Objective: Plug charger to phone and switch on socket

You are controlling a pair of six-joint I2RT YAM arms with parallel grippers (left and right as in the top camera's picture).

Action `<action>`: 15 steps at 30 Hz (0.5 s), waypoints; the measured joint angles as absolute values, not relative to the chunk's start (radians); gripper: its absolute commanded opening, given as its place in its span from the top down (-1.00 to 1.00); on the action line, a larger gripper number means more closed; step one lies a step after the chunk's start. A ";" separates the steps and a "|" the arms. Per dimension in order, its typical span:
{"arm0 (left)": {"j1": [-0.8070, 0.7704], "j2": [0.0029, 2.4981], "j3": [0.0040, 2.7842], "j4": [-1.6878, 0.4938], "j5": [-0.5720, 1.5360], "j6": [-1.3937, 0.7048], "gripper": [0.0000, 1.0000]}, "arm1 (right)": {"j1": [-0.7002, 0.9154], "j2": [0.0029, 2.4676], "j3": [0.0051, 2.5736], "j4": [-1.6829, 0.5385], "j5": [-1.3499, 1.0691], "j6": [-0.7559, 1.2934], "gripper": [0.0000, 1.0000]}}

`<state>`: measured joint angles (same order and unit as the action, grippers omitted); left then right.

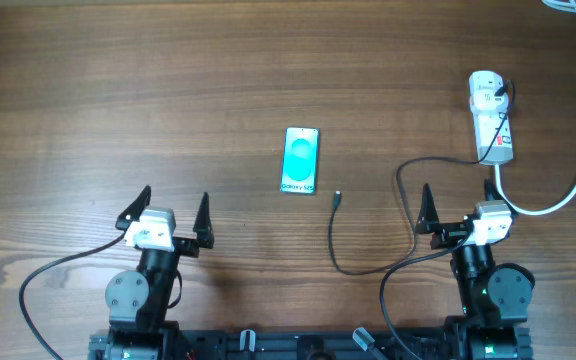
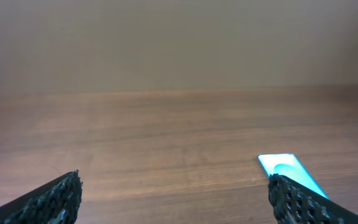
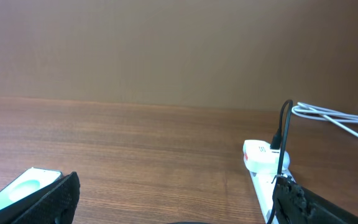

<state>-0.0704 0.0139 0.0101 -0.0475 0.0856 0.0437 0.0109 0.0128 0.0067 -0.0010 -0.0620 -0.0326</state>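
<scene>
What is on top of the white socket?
A white plug sits at one end of the socket, and the thin black charger cable comes out of it. A red mark shows further along. Whatever lies under the plug is covered.

The left black-fingered two-finger end effector has its jaws spread wide and holds nothing. The right black-fingered two-finger end effector is equally wide apart and empty. Both dark arms are folded back, fingers pointing forward, well apart.

Table is matt wood, phone glossy, socket smooth plastic, fingers rough.
</scene>
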 measured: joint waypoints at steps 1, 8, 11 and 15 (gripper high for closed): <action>-0.070 0.014 0.010 -0.039 0.099 0.044 -1.00 | 0.011 0.013 0.007 -0.001 -0.062 -0.032 -0.99; -0.070 0.014 0.006 0.158 0.344 0.039 -1.00 | 0.011 0.013 0.007 -0.001 -0.062 -0.032 -1.00; -0.070 0.014 0.007 0.347 0.398 0.010 -1.00 | 0.011 0.013 0.007 -0.001 -0.062 -0.033 -0.99; -0.070 0.013 0.033 0.454 0.437 -0.053 -1.00 | 0.011 0.013 0.007 -0.001 -0.062 -0.033 -0.99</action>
<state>-0.0704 0.0132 0.0334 0.4538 0.4370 -0.0528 0.0109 0.0128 0.0067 -0.0006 -0.0620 -0.0326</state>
